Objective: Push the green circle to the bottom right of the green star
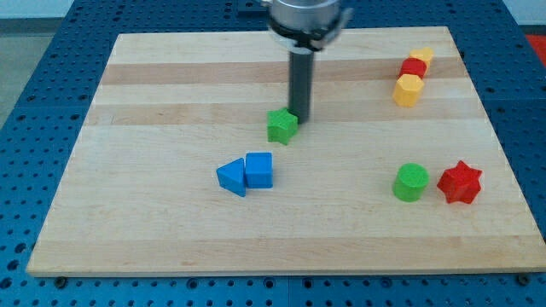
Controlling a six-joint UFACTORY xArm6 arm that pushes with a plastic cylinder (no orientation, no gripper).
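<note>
Eight small blocks can be counted on the wooden desk (171, 77) in the one camera view. My tip (301, 120) is set down just beside the green star (282, 125), at the star's upper right, and may be touching it. No hand is carried by this arm (only a dark rod), so nothing is gripped or let go.

The green circle (410, 182) is found well off to the view's right, lower than the star, right next to the red star (460, 182). It looks like it has not been pushed into place yet, since it sits far from the green star.

A blue triangle (231, 177) and a blue cube (259, 170) are pressed together below the green star. Near the view's top right, a yellow block (409, 89), a red block (414, 68) and another yellow block (422, 56) are lined up in a row.

No boxes or bowls are seen, so nothing is held inside anything.
</note>
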